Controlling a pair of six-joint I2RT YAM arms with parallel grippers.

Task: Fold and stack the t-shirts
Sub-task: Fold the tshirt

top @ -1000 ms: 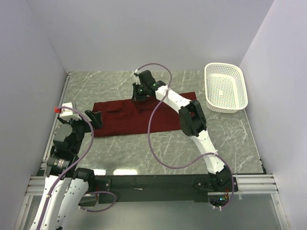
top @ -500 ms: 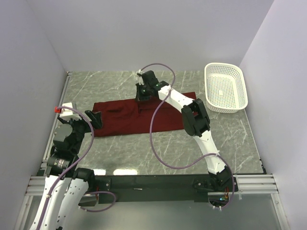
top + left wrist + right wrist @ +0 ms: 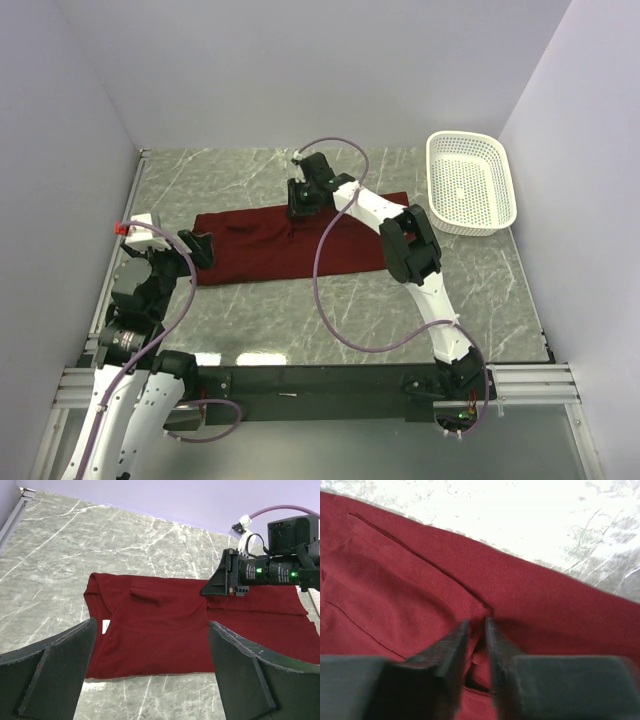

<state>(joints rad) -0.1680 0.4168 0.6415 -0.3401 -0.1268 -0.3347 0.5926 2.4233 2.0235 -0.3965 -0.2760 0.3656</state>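
Right end effector [image 3: 476,622] nearly closed, opening over fold of maroon t-shirt [image 3: 255,252] on desk [image 3: 300,315]; left end effector [image 3: 152,626] wide open, empty.

Matt cloth t-shirt [image 3: 255,255] on a glossy table [image 3: 300,310]
Maroon fabric soft and dull — grey veined tabletop smooth, reflective; far-right basket [image 3: 436,190] white plastic mesh

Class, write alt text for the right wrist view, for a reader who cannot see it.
The right gripper, jaws nearly shut, is just over a small ridge of the dark red t-shirt lying on the marble table.
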